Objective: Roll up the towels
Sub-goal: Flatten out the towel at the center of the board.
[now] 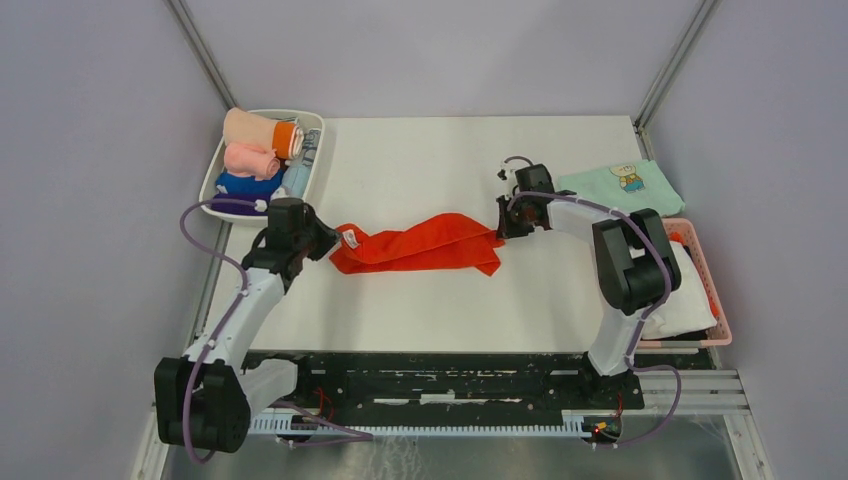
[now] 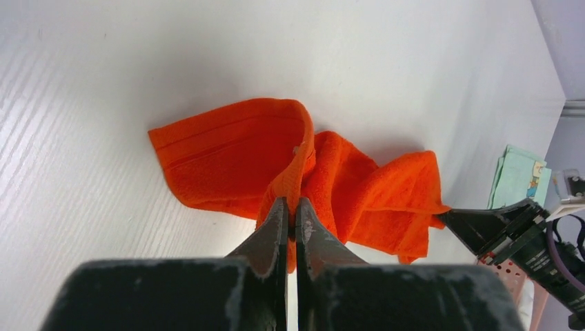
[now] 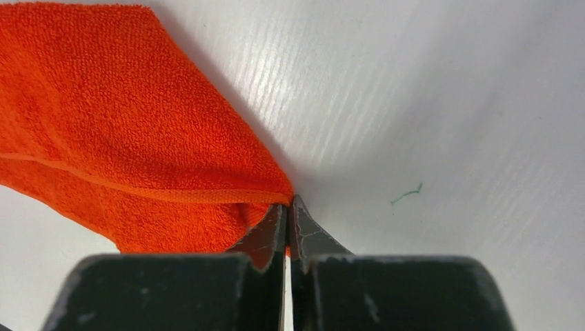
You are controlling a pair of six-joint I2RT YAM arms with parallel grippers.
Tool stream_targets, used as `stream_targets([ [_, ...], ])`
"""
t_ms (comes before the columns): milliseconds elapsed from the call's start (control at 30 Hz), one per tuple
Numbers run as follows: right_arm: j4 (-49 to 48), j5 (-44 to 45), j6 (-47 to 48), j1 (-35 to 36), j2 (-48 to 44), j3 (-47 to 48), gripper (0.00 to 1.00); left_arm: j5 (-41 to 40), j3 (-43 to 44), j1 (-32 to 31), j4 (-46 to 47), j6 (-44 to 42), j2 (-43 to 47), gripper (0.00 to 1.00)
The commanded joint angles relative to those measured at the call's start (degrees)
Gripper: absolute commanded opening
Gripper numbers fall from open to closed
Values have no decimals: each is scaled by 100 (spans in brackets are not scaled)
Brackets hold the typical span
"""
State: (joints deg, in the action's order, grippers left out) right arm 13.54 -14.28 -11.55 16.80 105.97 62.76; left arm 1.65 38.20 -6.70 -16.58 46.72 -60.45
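White tray (image 1: 212,190): rolled cloths (image 1: 255,135); pink basket (image 1: 712,300): white cloth (image 1: 685,300). Left gripper (image 2: 291,207) and right gripper (image 3: 288,210) are each clamped on an end of the red-orange towel (image 1: 420,243). Only the right wrist view shows a green mark (image 3: 407,195).

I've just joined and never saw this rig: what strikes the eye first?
A red-orange towel lies crumpled in the middle of the table, its ends pinched by the left gripper and the right gripper. Far left, a white tray holds rolled towels; a mint-green cloth lies far right.
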Motion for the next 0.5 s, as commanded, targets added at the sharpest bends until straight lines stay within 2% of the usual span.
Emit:
stream_targets([
  [0, 765, 589, 447, -31, -160, 787, 1, -381, 1058, 105, -201, -325, -376, 3],
  [133, 1268, 1575, 952, -122, -479, 1902, 0, -585, 2439, 277, -380, -465, -1127, 3],
  [300, 1800, 2239, 1606, -185, -751, 3330, 0, -737, 4481, 367, -864, -632, -1973, 3],
  [367, 1903, 2373, 1732, -185, -951, 3514, 0, -873, 4767, 370, -903, -686, -1918, 3],
  [467, 1892, 2315, 1721, -185, -1450, 3260, 0, -1097, 4680, 371, -860, -734, -1541, 3],
])
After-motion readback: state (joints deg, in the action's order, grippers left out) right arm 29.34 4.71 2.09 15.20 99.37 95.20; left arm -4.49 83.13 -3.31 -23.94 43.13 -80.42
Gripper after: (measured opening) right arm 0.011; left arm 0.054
